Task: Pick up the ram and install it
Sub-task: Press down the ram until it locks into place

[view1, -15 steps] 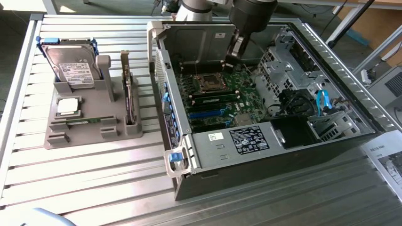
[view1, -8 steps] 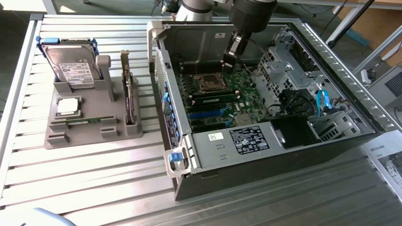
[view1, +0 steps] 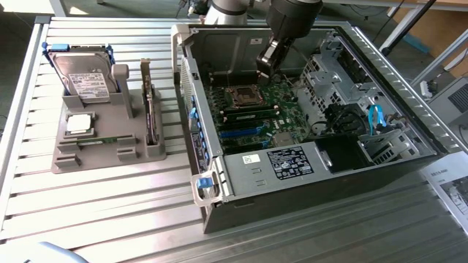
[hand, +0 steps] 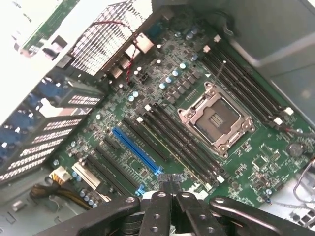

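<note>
Your gripper (view1: pixel 264 68) hangs closed and empty above the motherboard (hand: pixel 162 123). The ram (view1: pixel 93 140) in the holder (view1: pixel 66 159) looks light, stiff, fragile: take its long edges.

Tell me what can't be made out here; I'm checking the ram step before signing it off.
- Green strip in the gray holder: exterior view, too small to call a ram.
- Hard drive label: exterior view, text too small.
- Printed sheet: cut off by the exterior view's right edge.
</note>
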### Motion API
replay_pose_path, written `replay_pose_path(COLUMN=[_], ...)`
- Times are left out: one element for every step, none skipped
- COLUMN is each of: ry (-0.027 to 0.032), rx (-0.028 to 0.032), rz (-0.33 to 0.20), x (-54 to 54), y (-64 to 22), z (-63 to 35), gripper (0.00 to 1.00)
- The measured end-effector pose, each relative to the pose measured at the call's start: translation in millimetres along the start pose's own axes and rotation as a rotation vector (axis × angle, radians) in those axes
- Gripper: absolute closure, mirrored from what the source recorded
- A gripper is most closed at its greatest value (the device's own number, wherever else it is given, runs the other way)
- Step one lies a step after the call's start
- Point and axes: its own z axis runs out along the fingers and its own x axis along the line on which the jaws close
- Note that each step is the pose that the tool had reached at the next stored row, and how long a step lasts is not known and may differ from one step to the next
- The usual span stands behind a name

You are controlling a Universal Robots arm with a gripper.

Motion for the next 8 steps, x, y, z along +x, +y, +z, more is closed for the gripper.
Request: replay_pose_path(ry=[0.0002, 0.0004, 0.0006, 0.0008, 0.0009, 0.0012, 0.0013, 0.0015], rx=[-0.0006, -0.0012, -0.0017, -0.0023, -0.0028, -0.0033, -0.0039, -0.0044], rz=[0.014, 0.029, 0.043, 0.058, 0.072, 0.085, 0.099, 0.112], x=[0.0, 0.0, 0.0, 0.0, 0.0, 0.0, 0.0, 0.0], y=[0.0, 0.0, 0.0, 0.0, 0.0, 0.0, 0.0, 0.0], z=[0.0, 0.1, 0.1, 0.2, 0.2, 0.2, 0.3, 0.3], gripper=[0.9, 0.9, 0.9, 0.9, 0.9, 0.9, 0.9, 0.9])
